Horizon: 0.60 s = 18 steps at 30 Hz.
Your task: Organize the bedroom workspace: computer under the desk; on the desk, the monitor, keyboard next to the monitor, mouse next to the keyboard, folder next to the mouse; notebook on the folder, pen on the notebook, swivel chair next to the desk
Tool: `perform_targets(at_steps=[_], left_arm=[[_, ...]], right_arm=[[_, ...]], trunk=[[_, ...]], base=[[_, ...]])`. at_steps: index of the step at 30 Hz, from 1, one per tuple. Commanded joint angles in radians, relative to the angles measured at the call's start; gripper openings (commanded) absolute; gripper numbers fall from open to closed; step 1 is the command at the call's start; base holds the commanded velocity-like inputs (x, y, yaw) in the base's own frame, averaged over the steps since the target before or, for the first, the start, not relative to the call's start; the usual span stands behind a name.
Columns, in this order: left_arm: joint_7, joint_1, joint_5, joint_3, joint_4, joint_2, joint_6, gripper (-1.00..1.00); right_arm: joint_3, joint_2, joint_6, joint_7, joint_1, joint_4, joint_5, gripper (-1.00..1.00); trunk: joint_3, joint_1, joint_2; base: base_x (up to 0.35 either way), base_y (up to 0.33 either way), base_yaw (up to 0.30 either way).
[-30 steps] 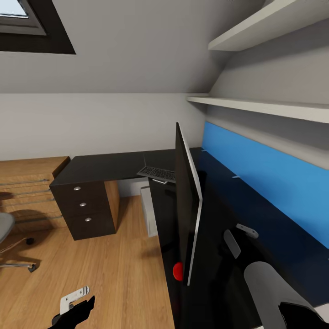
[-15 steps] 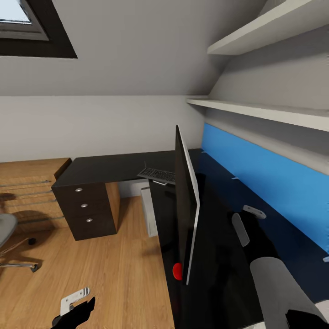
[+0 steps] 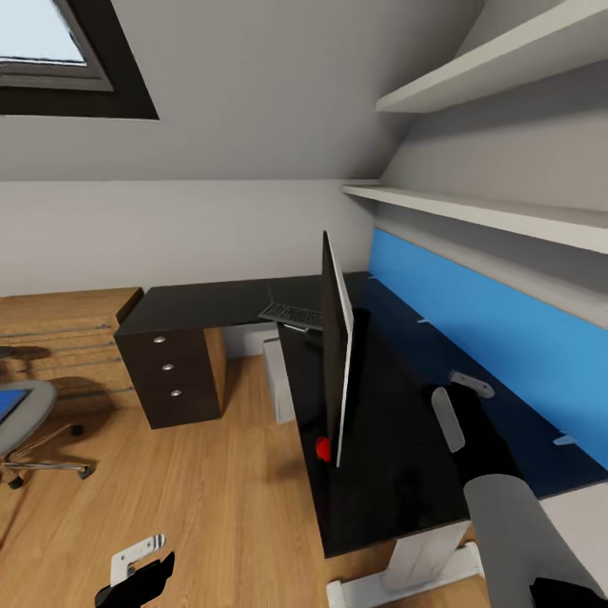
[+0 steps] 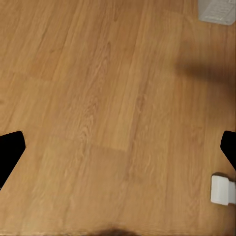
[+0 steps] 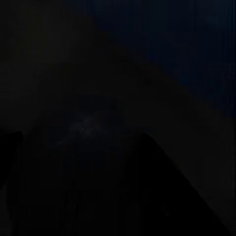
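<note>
The folder (image 3: 10, 402) lay on the swivel chair (image 3: 25, 418), far left, nearer the left gripper (image 4: 118, 147), whose fingers gaped wide, empty; the right gripper's state was unreadable.

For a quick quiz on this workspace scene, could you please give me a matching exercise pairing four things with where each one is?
Things:
1. monitor
2. keyboard
3. computer
4. swivel chair

Places:
A. on the wooden floor, away from the desk
B. standing on the desk, seen edge-on
C. under the desk, by its inner corner
D. lying on the desk beyond the monitor, at the corner

Pairs: 1-B, 2-D, 3-C, 4-A
</note>
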<state>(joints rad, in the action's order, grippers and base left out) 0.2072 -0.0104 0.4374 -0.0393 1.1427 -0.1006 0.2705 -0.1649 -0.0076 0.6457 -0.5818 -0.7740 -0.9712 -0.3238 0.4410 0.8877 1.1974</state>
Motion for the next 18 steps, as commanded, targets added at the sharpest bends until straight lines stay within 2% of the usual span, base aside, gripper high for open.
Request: perform_targets(at_steps=[1,3,6,8,14,16,17,18], left_arm=[[0.006,0.0,0.011,0.001,0.002,-0.001,0.004,1.0],[0.006,0.0,0.011,0.0,0.002,-0.001,0.004,1.0],[0.006,0.0,0.011,-0.009,0.001,-0.002,0.004,1.0],[0.004,0.0,0.011,-0.028,0.0,-0.002,0.004,1.0],[0.004,-0.001,0.011,-0.034,0.0,-0.002,0.004,1.0],[0.004,0.0,0.011,-0.035,0.0,-0.002,0.004,1.0],[0.004,0.0,0.011,-0.036,0.0,-0.002,0.005,1.0],[0.004,0.0,0.011,-0.036,0.0,-0.002,0.005,1.0]], right_arm=[[0.001,0.0,0.0,-0.012,-0.001,-0.001,-0.016,-1.0],[0.002,0.002,0.001,-0.011,-0.001,-0.001,-0.024,-1.0],[0.002,0.007,0.001,-0.011,-0.001,-0.001,-0.07,-1.0],[0.002,0.008,0.002,-0.011,-0.001,-0.003,-0.11,-1.0],[0.002,0.008,0.005,-0.012,0.001,-0.003,-0.123,-1.0],[0.003,0.005,0.007,-0.011,0.043,-0.052,-0.124,-1.0],[0.004,0.007,0.008,-0.011,0.091,-0.132,-0.125,-1.0],[0.004,0.008,0.008,-0.01,0.105,-0.154,-0.125,-1.0]], trunk=[[-0.002,-0.004,-0.006],[-0.008,-0.012,-0.02],[-0.018,-0.024,-0.041],[-0.024,-0.031,-0.055],[-0.043,-0.054,-0.097],[-0.049,-0.062,-0.111],[-0.052,-0.066,-0.118],[-0.055,-0.07,-0.125]], base=[[-0.338,0.0,0.0],[-0.338,0.0,0.0],[-0.339,0.0,0.0],[-0.339,0.0,0.0],[-0.339,0.0,0.0],[-0.338,0.0,0.0],[-0.338,0.0,0.0],[-0.338,0.0,0.0]])
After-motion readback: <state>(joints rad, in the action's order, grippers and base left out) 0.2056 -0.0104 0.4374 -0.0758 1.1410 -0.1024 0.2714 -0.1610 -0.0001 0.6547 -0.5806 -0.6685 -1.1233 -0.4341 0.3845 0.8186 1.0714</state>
